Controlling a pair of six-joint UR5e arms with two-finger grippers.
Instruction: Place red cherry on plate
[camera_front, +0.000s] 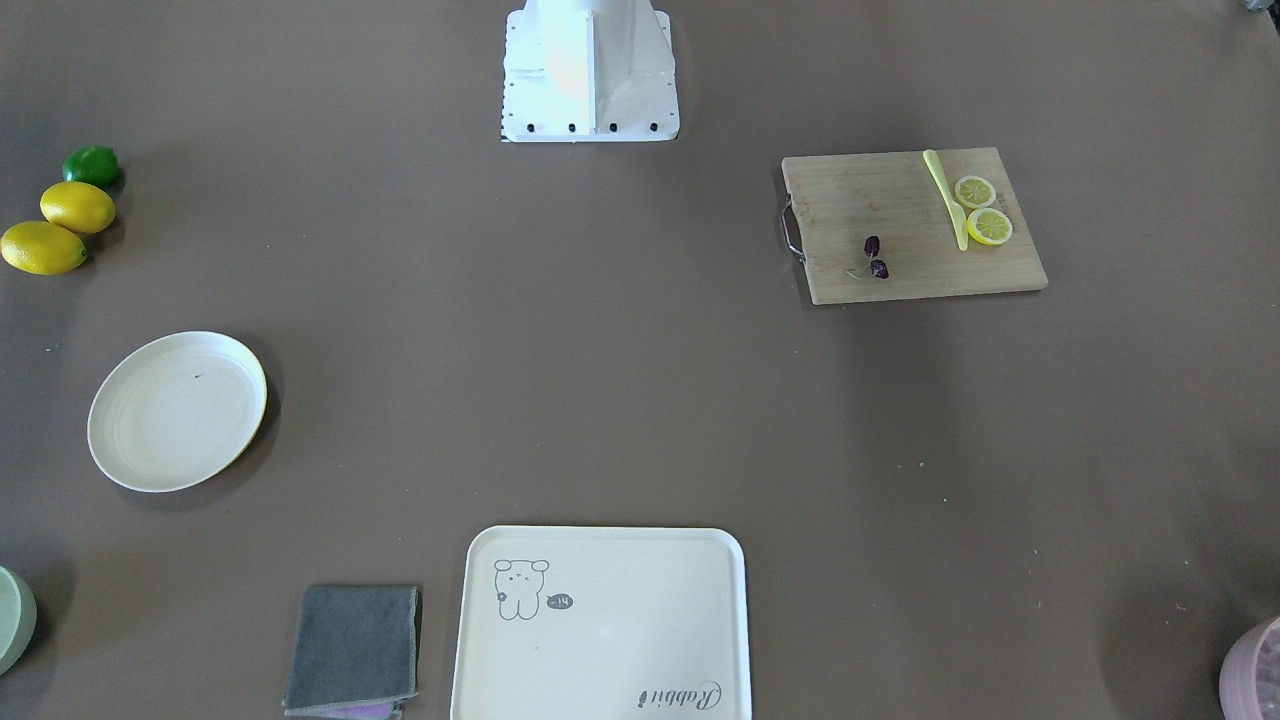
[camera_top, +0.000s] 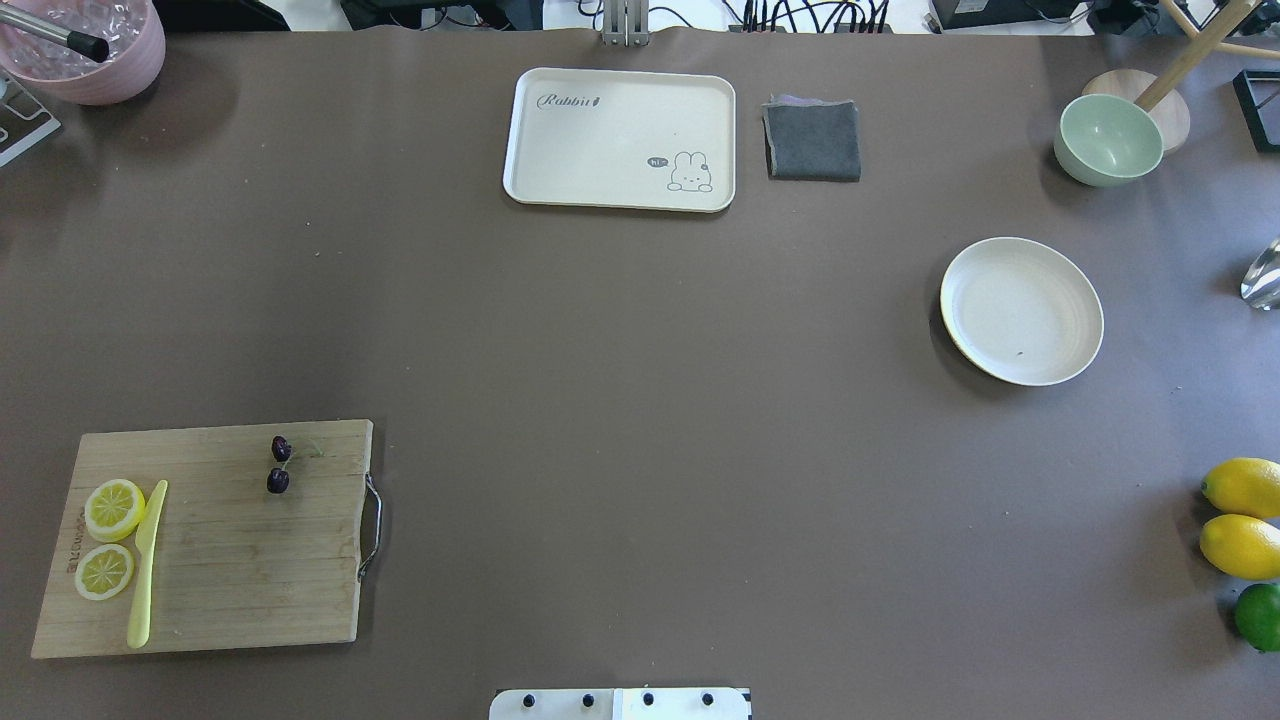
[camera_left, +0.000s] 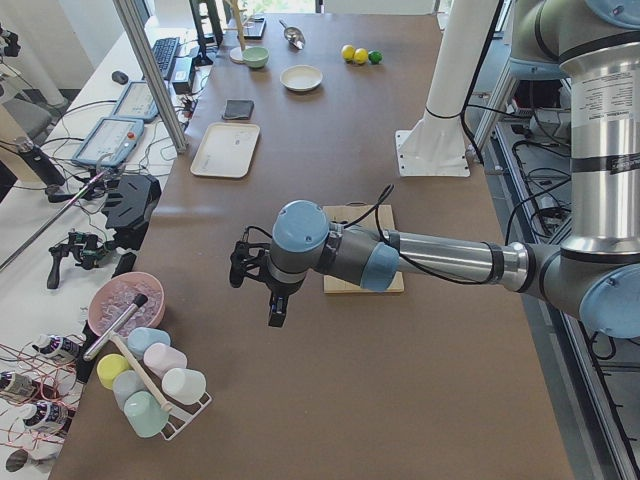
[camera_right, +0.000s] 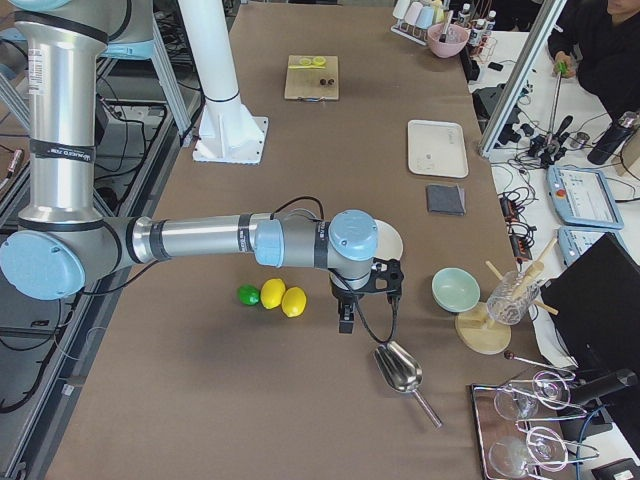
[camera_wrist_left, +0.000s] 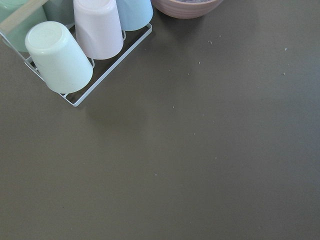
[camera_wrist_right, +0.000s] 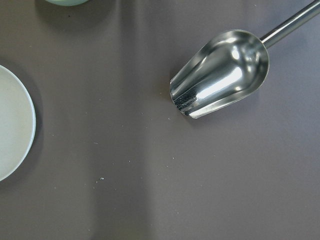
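Note:
The red cherry (camera_front: 876, 258) (camera_top: 279, 464), two tiny dark fruits on one pale stem, lies on a wooden cutting board (camera_front: 880, 200) (camera_top: 240, 560) on my left side. The plate (camera_front: 177, 410) (camera_top: 1021, 311), round, cream and holding nothing, sits far across the table on my right side; its rim (camera_wrist_right: 15, 125) shows in the right wrist view. My left gripper (camera_left: 275, 308) hangs over bare table past the board's outer end. My right gripper (camera_right: 345, 318) hovers past the plate, near a metal scoop (camera_wrist_right: 220, 75). Both show only in side views, and they are open.
On the board lie two lemon slices (camera_top: 110, 538) and a yellow knife (camera_top: 146, 565). Also on the table: a cream tray (camera_top: 620, 140), a grey cloth (camera_top: 812, 140), a green bowl (camera_top: 1108, 140), two lemons (camera_top: 1242, 515), a lime (camera_top: 1260, 615), a cup rack (camera_wrist_left: 80, 45).

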